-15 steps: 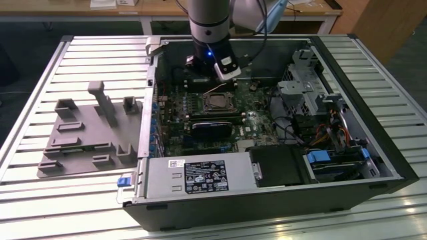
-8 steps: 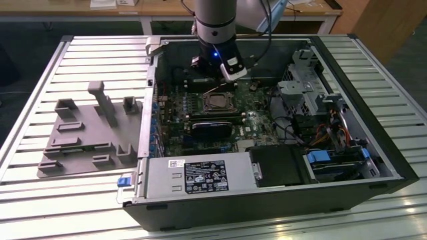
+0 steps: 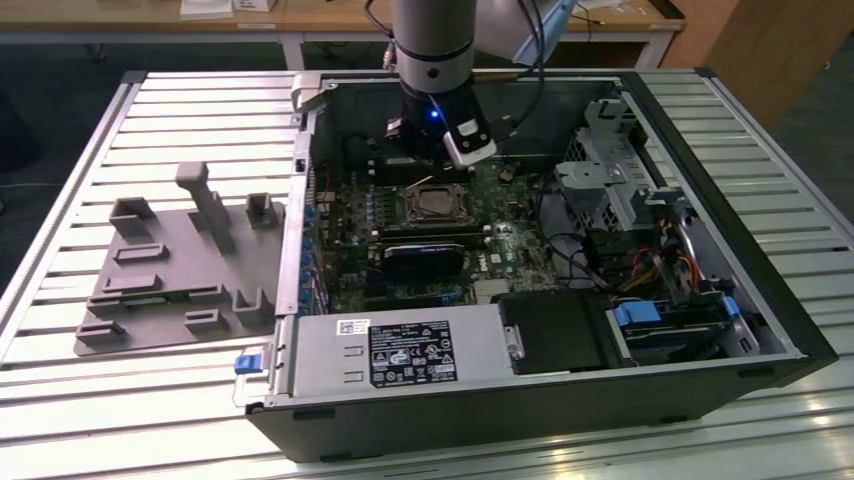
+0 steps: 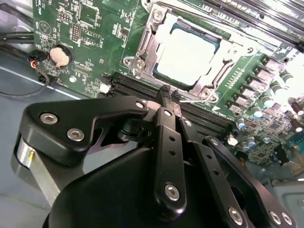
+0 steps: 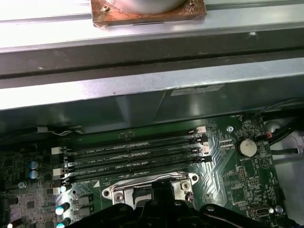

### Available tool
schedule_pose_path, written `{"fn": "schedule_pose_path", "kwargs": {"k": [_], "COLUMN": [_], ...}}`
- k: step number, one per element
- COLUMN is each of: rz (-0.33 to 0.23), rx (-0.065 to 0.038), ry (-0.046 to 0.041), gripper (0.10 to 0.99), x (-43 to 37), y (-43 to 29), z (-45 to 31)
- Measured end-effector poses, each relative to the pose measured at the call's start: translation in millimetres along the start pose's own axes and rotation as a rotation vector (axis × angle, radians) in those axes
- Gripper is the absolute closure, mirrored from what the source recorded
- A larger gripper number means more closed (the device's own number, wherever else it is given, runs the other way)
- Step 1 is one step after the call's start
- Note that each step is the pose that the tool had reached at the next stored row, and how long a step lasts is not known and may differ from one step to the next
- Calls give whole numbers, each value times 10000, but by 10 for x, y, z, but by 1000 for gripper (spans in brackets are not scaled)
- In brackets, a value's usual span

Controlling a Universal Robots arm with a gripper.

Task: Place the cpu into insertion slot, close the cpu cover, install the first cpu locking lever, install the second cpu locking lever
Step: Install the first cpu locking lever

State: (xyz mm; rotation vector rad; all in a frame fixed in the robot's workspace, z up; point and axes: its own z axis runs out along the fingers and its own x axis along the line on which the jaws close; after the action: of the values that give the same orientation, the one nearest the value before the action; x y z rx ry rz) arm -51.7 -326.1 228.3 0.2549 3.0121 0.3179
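On the slatted table (image 3: pixel 160 110), in the open computer case (image 3: pixel 787 330), the cpu (image 4: pixel 190 54) lay in the insertion slot (image 4: pixel 207 93) under the lowered cpu cover (image 4: pixel 151 40), my pincer (image 4: pixel 169 92) pressed together just beside that slot; I judged a locking lever close by, needing precise contact.

Lit brightly from above in the exterior view, with pale glare streaking the slatted counter (image 3: pixel 134 405) and deep shade inside the computer case (image 3: pixel 467 412). Blown out to white on the cpu (image 4: pixel 190 54) in the second wrist view. Dim over the motherboard (image 5: pixel 237 173) in the first wrist view, beneath a bright sheen along the metal panel (image 5: pixel 142 90).
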Motion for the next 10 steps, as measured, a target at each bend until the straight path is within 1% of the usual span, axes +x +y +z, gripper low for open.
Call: {"fn": "schedule_pose_path", "kwargs": {"k": [7,8,10], "rz": [-3,-6,-18], "rx": [-4,-6,-15], "ry": [-20,-34,-95], "gripper": [984,984,984], "x": [13,14,17], "y": [19,20,22], "z": [75,88,110]}}
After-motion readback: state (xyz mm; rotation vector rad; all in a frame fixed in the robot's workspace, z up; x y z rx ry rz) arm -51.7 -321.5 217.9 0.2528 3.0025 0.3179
